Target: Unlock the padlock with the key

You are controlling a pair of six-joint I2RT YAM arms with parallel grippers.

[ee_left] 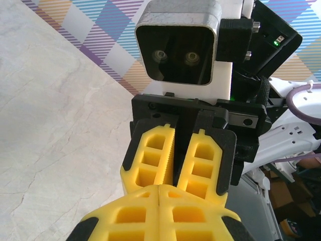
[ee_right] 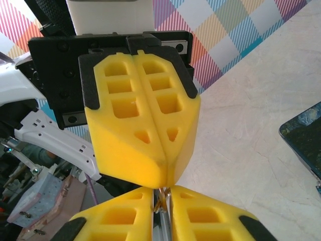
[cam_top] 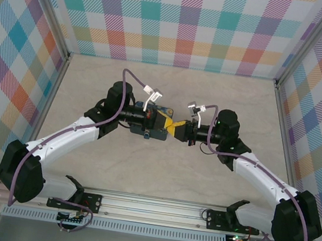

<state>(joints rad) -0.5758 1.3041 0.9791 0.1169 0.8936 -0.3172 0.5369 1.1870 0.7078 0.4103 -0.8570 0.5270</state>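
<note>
Pale marble-look table (cam_top: 159,175). A box (cam_top: 159,135) printed w/ dark blue & yellow swirls lies flat approx mid-table, mostly covered from above. Pastel plaid wall panels (cam_top: 182,20) on 3 sides, alu posts (cam_top: 50,16) at the back corners. Slotted alu rail (cam_top: 148,205) runs along the near edge. Brown cartons (ee_left: 281,193) in the bkgd off the table.

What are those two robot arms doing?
Two arms meet tip to tip over the pale table. The left yellow foam claw is shut. The right yellow foam claw is closing around a thin metal sliver, probably the key. A dark blue painted box lies under the left one. I can't tell if any lock is open.
</note>
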